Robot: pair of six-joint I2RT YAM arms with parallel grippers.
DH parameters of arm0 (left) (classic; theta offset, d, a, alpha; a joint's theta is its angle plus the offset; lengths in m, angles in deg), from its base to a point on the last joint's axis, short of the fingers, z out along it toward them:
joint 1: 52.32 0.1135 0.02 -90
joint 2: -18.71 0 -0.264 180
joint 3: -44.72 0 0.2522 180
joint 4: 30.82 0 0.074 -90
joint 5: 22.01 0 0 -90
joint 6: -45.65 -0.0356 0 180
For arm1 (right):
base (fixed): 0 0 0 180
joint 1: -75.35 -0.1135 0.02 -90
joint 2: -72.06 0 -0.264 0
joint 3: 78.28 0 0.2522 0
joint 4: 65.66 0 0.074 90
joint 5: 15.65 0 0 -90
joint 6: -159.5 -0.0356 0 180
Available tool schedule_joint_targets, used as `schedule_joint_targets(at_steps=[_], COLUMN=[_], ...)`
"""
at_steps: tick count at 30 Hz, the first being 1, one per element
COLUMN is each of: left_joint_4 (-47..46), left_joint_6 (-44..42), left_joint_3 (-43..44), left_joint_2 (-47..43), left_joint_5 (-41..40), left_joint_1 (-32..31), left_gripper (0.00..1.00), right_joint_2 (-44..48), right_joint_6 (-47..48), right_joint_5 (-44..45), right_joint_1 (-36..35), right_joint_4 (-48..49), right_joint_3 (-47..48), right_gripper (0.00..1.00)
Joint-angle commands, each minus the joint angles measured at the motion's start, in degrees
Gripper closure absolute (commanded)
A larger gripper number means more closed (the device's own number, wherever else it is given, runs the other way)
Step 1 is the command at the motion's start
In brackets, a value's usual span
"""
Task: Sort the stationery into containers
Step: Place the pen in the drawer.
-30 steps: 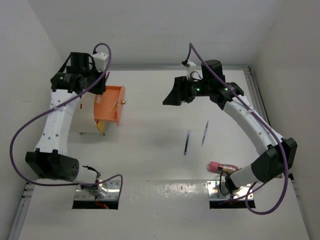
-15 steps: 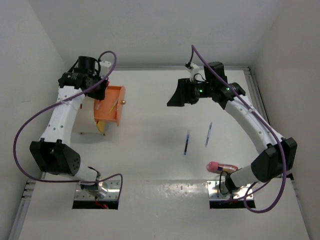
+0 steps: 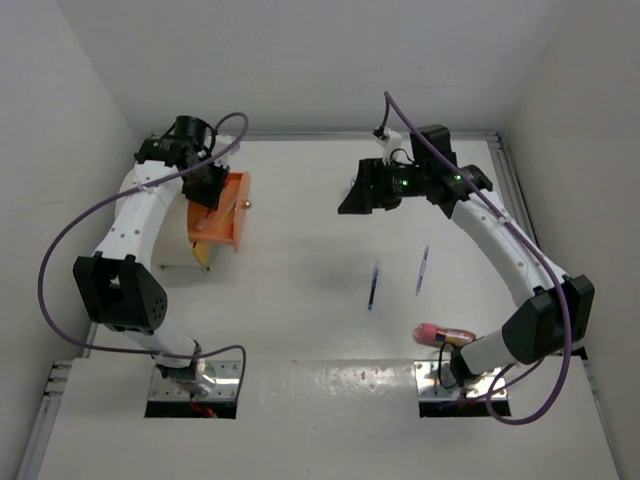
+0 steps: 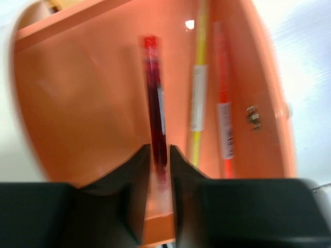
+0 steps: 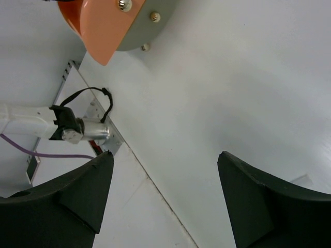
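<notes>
The left gripper (image 4: 158, 152) is releasing the red pen (image 4: 154, 98) at its near end, it seems, though blur clouds this. The pen runs straight ahead, lengthwise over the drawer (image 4: 77, 103) floor. The right gripper (image 5: 165, 157) hangs spread, empty.

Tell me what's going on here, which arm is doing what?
The left gripper is releasing a red pen in the open orange drawer, where a yellow pen and an orange pen already lie. The right gripper hangs open and empty above the table. Two blue pens and a pink-and-tan cylinder lie unsorted on the table.
</notes>
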Motion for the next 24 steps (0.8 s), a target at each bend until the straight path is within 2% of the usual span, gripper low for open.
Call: schedule_joint_targets(at_steps=[1,6,12,15,19,24], left_joint_4=[1.88,0.75,-1.36,-3.56,-8.91,-20.43], left_joint_6=[-1.08,0.33,1.38,1.21,2.43,3.67], left_joint_3=[3.18,5.73,15.21,16.63,14.18,5.21], left_joint_2=[0.58,-0.56,-2.49,-4.42,-8.81,-17.60], left_joint_5=[0.47,0.64,2.13,4.50,6.01,6.36], left_joint_1=[-0.46,-0.37,-0.45,-0.54,-0.54,-0.72], left_gripper=[0.69,0.55,0.55,0.56,0.63,0.64], right_joint_2=[0.16,-0.46,-0.28,-0.11,-0.72,-2.65], right_joint_6=[2.13,0.90,-4.19,-4.72,-5.86,-7.18], right_joint_5=[2.50,8.56,20.59,24.38,32.89,37.13], right_joint_1=[0.36,1.24,5.10,6.77,9.85,13.80], right_joint_4=[-1.30,-3.67,-8.15,-9.04,-11.06,-11.67], right_joint_3=[-0.16,-2.00,-8.68,-12.64,-16.50,-18.80], right_gripper=[0.19,0.20,0.24,0.25,0.30,0.44])
